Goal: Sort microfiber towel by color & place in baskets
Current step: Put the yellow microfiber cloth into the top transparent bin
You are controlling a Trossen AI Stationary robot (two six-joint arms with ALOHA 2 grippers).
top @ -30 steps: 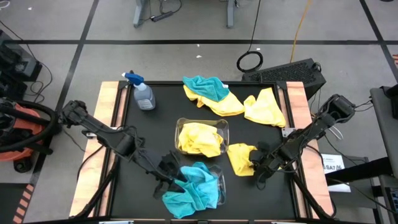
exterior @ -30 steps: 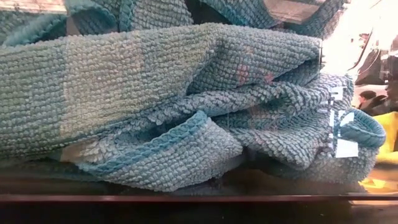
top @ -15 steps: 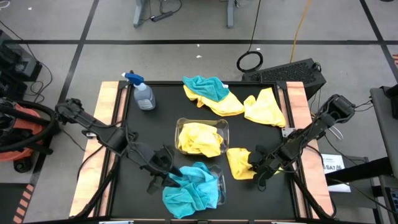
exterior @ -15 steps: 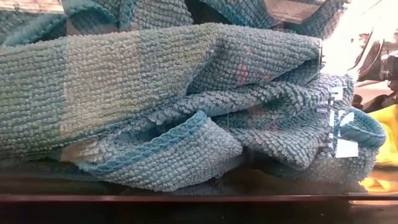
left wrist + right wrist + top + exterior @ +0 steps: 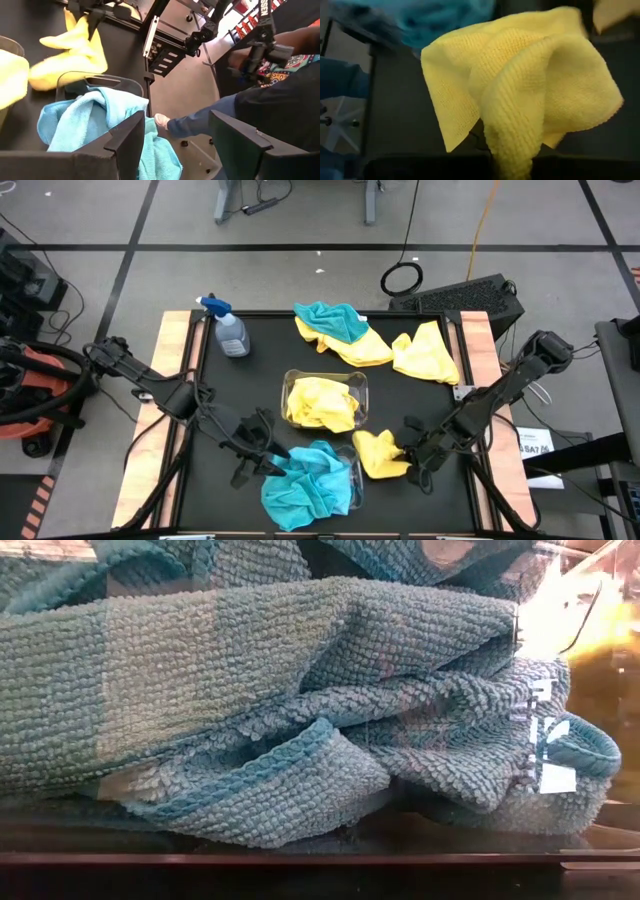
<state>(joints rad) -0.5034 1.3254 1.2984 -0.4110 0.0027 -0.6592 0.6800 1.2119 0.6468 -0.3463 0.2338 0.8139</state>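
Observation:
My right gripper [image 5: 407, 452] is shut on a yellow microfiber towel [image 5: 375, 454], just right of the near basket [image 5: 352, 463], which holds teal towels [image 5: 305, 485]. In the low view those teal towels [image 5: 280, 710] fill the frame. The far basket [image 5: 288, 380] holds yellow towels [image 5: 322, 402]. At the far edge a teal towel [image 5: 332, 320] lies partly on a yellow one [image 5: 365, 350], with another yellow towel [image 5: 428, 352] beside them. My left gripper [image 5: 255, 455] hovers open just left of the near basket, with nothing between its fingers [image 5: 125, 145]. My right gripper holds the yellow towel by a bunched fold [image 5: 512, 160], coming at it slanting down from the table's right side. The fold itself hides the fingertips. The towel [image 5: 520, 85] drapes loosely from the hold, off the black mat.
A clear spray bottle [image 5: 230, 332] with a blue trigger stands at the far left of the mat. Wooden rails [image 5: 172, 350] line the table's left and right sides. A person's leg and shoe [image 5: 200, 120] show beyond the table's near edge.
My right gripper has taken hold of the yellow towel and risen, drifting toward the near basket. The towel, flat on the mat before, is now bunched and lifted. My left gripper has drawn back a little from the teal towels toward the table's left.

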